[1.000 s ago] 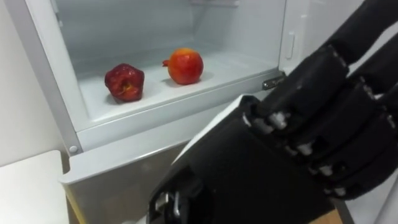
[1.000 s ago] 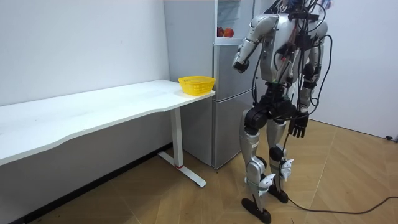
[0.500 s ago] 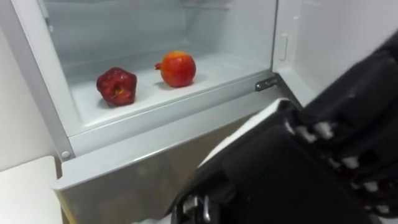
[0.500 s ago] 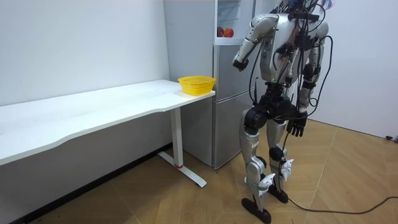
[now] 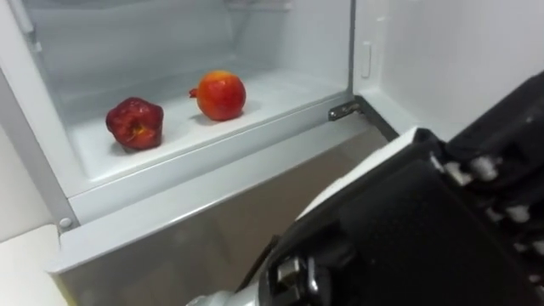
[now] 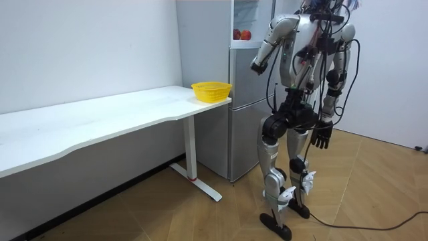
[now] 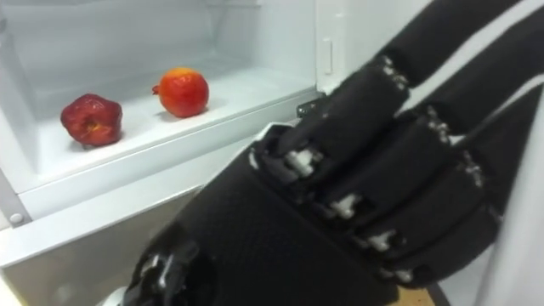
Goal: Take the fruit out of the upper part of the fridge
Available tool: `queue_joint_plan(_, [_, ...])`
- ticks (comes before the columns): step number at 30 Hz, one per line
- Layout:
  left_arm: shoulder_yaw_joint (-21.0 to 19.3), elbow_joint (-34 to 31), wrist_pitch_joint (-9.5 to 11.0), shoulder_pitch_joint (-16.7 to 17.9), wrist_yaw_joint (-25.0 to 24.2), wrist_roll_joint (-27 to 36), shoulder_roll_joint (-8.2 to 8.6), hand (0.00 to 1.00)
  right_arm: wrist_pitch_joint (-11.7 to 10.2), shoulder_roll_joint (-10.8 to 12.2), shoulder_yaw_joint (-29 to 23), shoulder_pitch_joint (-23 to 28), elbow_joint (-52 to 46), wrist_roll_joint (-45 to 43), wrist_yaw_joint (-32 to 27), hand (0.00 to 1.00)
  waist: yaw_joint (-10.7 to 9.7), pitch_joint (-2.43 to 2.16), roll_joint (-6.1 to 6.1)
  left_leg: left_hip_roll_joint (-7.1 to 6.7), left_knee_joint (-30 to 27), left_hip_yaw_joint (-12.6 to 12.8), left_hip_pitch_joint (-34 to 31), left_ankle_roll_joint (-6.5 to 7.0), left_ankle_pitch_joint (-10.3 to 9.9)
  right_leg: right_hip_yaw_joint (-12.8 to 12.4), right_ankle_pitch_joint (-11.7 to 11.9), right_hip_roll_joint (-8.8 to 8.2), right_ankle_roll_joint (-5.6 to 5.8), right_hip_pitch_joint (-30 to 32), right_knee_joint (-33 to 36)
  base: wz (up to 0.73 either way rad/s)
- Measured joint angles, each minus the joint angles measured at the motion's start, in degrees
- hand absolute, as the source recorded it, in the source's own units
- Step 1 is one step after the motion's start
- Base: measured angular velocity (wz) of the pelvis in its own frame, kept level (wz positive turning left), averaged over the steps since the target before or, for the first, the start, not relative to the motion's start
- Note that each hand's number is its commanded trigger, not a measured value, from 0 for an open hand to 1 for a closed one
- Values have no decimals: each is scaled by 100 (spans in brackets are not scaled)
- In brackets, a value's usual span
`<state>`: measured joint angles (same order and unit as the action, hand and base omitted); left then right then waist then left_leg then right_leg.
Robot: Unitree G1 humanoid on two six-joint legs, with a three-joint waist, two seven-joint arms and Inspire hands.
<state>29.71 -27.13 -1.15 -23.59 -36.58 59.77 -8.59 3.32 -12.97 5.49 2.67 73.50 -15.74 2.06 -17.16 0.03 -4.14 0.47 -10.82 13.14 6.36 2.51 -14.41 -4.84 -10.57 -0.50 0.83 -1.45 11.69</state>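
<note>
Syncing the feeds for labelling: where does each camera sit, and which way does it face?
Left eye view: on the head, looking down into the open upper fridge; the left hand looms at lower right.
Right eye view: just beside it, same aim; the same hand, fingers straight.
Room view: across the room, on the whole standing robot; right hand hangs.
All three share the dark red fruit and orange-red fruit inside.

Head cameras near fridge point(image 5: 170, 183); room camera afar
</note>
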Motion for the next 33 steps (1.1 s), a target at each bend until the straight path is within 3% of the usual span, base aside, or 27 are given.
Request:
queue_joint_plan(17, [32,143,-115,-182,187,-53,192,0,167,-37,-12,68,-248,-50,190,0,-324,2,-2,44,-4,123,-14,0,0,-64,1,10,-1,24,-1,-2])
queue_joint_plan(33, [44,158,-130,-204,235,-203,270,0,163,-36,-5,62,-274,-75,314,0,-270,32,42,65,-3,178,-3,-1,-1,-124,3,41,-8,43,-2,-1])
